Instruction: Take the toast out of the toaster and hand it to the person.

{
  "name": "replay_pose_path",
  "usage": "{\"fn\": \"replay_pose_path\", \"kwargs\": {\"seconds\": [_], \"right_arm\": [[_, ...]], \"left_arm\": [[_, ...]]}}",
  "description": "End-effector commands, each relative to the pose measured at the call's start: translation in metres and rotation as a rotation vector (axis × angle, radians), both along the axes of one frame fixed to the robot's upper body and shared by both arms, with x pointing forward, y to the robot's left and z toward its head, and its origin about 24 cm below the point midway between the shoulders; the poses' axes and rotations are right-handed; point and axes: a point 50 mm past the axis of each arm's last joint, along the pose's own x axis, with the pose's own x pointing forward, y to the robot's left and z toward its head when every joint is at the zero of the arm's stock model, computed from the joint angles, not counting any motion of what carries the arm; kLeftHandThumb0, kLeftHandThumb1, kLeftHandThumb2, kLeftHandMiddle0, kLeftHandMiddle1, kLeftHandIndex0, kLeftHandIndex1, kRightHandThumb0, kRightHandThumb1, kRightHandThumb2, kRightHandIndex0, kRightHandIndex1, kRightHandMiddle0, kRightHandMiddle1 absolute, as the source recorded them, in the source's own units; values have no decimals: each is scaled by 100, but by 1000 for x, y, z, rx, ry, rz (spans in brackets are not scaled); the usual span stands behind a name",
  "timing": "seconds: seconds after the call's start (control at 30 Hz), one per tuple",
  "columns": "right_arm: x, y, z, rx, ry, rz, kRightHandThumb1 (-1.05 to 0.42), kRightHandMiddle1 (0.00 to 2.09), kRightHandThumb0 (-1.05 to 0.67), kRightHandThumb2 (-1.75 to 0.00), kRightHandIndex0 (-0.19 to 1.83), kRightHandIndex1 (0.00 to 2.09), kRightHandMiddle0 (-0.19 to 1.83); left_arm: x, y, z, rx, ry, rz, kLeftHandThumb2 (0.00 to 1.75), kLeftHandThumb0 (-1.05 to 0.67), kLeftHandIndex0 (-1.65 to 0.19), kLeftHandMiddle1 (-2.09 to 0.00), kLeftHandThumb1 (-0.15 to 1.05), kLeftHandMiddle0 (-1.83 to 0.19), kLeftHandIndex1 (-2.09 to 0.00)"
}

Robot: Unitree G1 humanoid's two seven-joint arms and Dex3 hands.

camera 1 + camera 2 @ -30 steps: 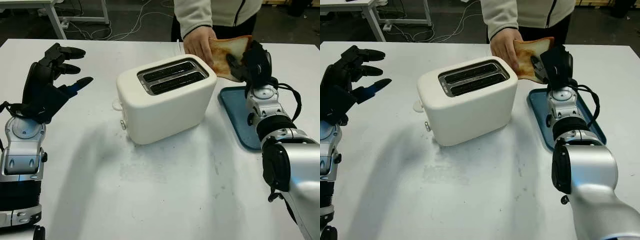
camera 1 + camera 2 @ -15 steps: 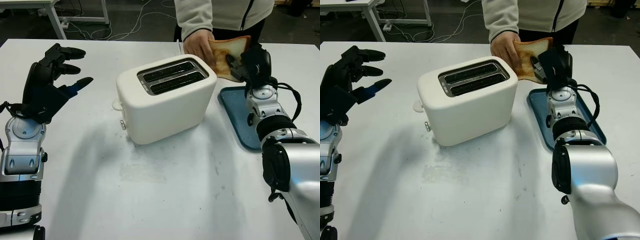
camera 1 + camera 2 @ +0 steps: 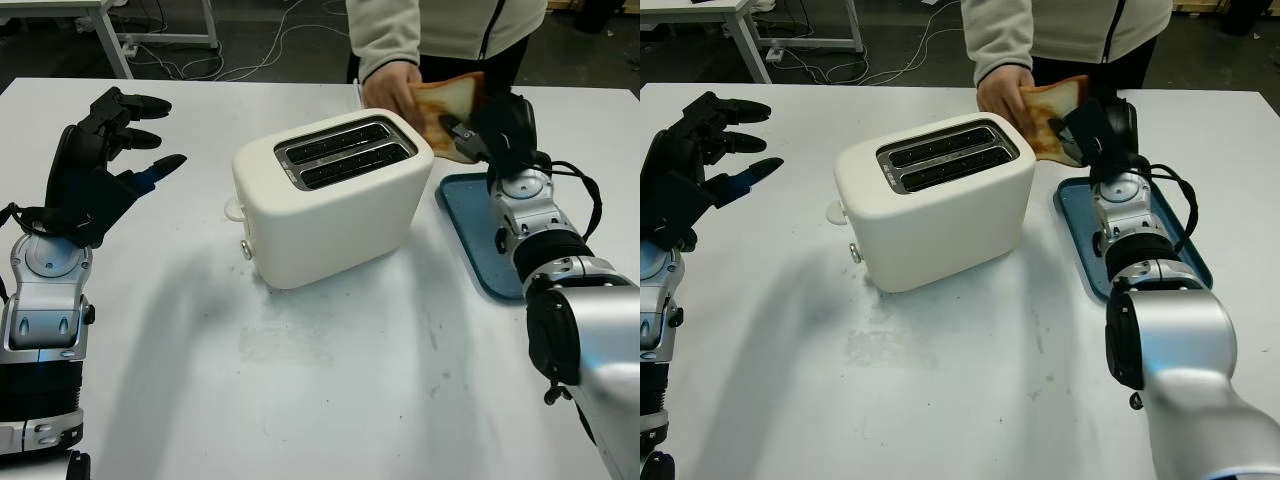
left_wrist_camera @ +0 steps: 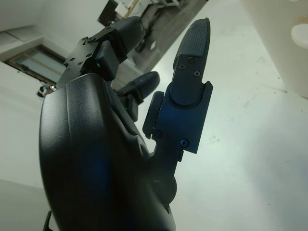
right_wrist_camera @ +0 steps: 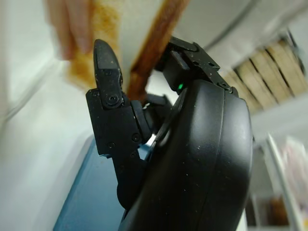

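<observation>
A browned slice of toast (image 3: 443, 108) is in the air behind the white toaster (image 3: 330, 200), whose two slots show nothing inside. My right hand (image 3: 468, 128) is starting to open around the toast's right side, its thumb (image 5: 107, 67) across the face and the crust (image 5: 154, 53) running between thumb and fingers. A person's hand (image 3: 392, 85) in a cream sleeve grips the toast's left side. My left hand (image 3: 110, 150) is open, raised above the table at the far left, away from the toaster.
A blue tray (image 3: 475, 225) lies on the white table right of the toaster, under my right forearm. The person stands at the table's far edge. Cables and table legs lie on the floor behind. Bare table spreads in front of the toaster.
The toast and my right hand have shifted a little left and tilted, with the person's hand moving along on the slice. The left hand has not moved.
</observation>
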Motion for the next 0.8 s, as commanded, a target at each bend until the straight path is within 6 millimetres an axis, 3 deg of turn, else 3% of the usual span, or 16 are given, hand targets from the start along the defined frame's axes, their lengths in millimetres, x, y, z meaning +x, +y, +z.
{"fn": "replay_pose_path", "kwargs": {"seconds": [0.0,0.13,0.2,0.3,0.47,0.57,0.67,0.77], "right_arm": [[-1,-4,5,-45,-8,47,-92,2,-67,-12,6,6,12],[-4,-14,7,-46,-17,40,-92,0,-72,-9,0,0,1],[-7,-21,6,-49,-40,-4,-91,0,-66,-6,0,0,0],[-17,-31,-3,-5,-77,-21,-92,0,-56,-4,0,0,0],[-42,-40,-21,11,-142,-49,-92,0,-65,-6,0,0,0],[-74,-29,-31,54,-239,-14,-92,0,-64,-7,0,0,0],[-107,-8,-36,45,-271,-10,-92,3,-57,-29,8,3,8],[-132,11,-48,82,-228,-14,-92,5,-40,-48,18,6,16]], "left_arm": [[-1,1,-2,-7,-10,2,3,-54,-27,-109,92,-23,-87],[-2,1,-4,-12,-7,6,4,-55,-27,-110,92,-23,-87],[-3,2,-4,-12,-2,12,4,-56,-27,-110,92,-24,-87],[-6,4,-6,-17,10,22,5,-57,-26,-110,92,-24,-87],[-13,9,-13,-62,23,32,5,-63,-24,-107,92,-22,-83],[-19,7,-18,-84,30,25,7,-63,-27,-104,92,-24,-81],[-25,4,-24,-118,56,20,9,-61,-27,-100,92,-23,-76],[-29,0,-36,-172,87,17,8,-61,-27,-98,92,-22,-73]]}}
